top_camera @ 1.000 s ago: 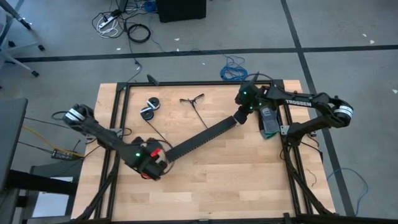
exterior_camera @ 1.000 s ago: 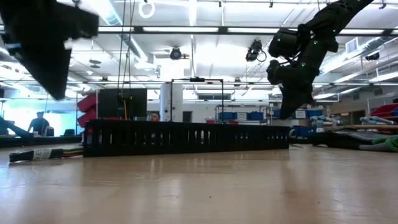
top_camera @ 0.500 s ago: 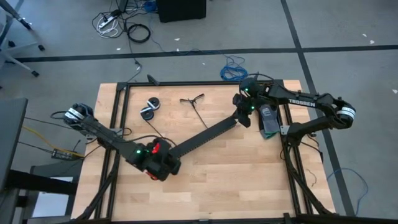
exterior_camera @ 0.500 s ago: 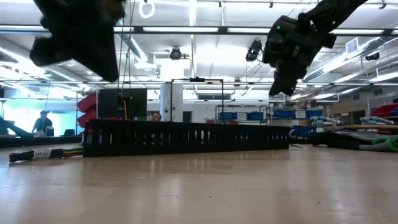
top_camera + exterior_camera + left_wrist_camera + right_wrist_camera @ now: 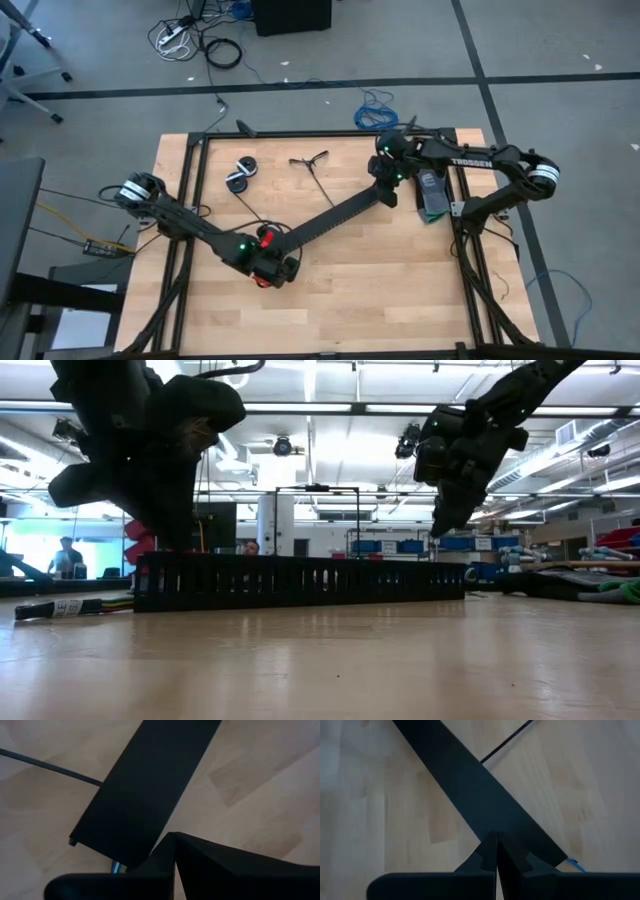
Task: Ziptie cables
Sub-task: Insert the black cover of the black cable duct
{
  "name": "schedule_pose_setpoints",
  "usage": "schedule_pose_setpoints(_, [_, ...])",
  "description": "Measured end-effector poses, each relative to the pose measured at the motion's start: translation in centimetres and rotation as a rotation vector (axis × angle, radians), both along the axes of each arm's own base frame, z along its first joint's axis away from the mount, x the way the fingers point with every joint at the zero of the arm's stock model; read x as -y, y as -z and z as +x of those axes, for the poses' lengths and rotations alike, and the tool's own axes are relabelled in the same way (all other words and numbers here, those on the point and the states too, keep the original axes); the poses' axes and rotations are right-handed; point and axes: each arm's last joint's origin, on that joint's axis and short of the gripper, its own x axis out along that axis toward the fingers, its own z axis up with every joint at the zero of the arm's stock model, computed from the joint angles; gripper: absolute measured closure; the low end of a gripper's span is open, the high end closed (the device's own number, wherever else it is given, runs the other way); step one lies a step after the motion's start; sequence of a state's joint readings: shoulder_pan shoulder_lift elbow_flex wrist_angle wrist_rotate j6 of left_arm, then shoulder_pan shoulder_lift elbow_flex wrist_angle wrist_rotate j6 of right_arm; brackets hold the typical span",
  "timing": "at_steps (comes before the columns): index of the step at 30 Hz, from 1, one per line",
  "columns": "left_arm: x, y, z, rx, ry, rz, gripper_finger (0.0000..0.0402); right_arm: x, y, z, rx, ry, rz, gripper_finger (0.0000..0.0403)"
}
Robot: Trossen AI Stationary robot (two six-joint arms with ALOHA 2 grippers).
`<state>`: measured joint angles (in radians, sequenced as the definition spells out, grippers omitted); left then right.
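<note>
Wooden table (image 5: 380, 270): both clenched, empty grippers, left (image 5: 283, 268) and right (image 5: 388, 190), over the black strip (image 5: 330, 217), could knock it askew.

The zipties (image 5: 312, 161) are a few needle-thin black strips lying flat on the wood, fanned apart at one end (a loose Y). They lie near the right gripper (image 5: 390, 192), toward the left arm's side. One thin strip (image 5: 506, 742) runs up to the black strip. A dark, white-labelled bundle (image 5: 70, 606), possibly the cables, lies flat below the left gripper (image 5: 165, 530).
</note>
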<state>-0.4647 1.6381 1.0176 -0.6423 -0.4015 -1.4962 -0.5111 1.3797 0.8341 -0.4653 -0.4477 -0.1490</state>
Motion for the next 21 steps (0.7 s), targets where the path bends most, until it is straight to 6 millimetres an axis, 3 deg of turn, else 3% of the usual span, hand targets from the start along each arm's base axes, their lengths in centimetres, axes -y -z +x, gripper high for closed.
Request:
schedule_pose_setpoints(9, [-0.2,0.9,0.2,-0.057,-0.009,-0.019,0.0401,0.4,2.3,0.6,-0.110,0.010,0.015,0.0403])
schedule_pose_setpoints(21, [-1.2,3.2,0.9,-0.157,-0.009,-0.030,0.0401,-0.4,2.8,-0.2,-0.218,0.022,0.079,0.0402])
